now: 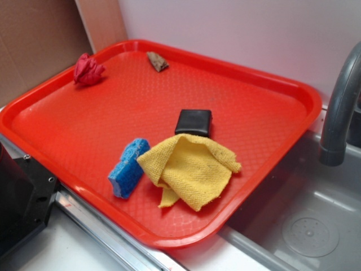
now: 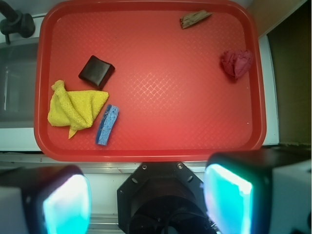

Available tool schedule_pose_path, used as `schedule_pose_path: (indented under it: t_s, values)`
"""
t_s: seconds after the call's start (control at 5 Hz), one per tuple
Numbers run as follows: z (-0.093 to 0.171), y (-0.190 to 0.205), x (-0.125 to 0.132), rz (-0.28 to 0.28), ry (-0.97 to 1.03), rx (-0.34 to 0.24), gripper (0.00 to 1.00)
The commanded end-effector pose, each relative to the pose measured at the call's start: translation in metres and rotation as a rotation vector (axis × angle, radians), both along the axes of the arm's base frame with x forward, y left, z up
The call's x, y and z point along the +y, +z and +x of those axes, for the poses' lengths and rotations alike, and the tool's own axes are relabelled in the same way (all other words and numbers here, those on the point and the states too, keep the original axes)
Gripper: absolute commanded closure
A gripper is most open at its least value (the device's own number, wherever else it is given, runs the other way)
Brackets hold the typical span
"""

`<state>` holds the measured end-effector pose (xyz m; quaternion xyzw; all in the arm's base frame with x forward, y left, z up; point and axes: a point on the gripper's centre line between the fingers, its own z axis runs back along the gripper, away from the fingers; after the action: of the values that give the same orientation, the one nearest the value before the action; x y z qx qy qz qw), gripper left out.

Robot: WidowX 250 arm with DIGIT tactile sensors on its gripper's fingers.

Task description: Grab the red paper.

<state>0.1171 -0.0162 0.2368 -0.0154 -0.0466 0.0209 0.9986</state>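
The red paper [image 1: 88,70] is a small crumpled crimson-pink wad at the tray's far left corner; it also shows in the wrist view [image 2: 236,63] at the right side of the tray. The big orange-red tray [image 1: 67,141] holds it. My gripper [image 2: 147,200] is open and empty, high above the robot base, well short of the tray's near edge. Its fingers [image 2: 228,199] show at the bottom of the wrist view. The gripper is out of view in the exterior view.
On the tray lie a blue sponge [image 1: 128,167], a yellow cloth [image 1: 189,169], a black block [image 1: 193,122] and a brown scrap [image 1: 157,61]. A grey faucet [image 1: 341,107] and sink [image 1: 304,226] are at the right. The black robot base [image 1: 22,197] is at the left front.
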Motion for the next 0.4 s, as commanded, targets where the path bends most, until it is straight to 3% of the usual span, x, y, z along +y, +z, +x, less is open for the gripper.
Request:
schedule_pose_path:
  t_s: [0.0,0.2]
  values:
    - [0.000,0.000,0.000,0.000,0.000,0.000,0.00]
    - [0.028,-0.050,0.040,0.051,0.182,0.008,0.00]
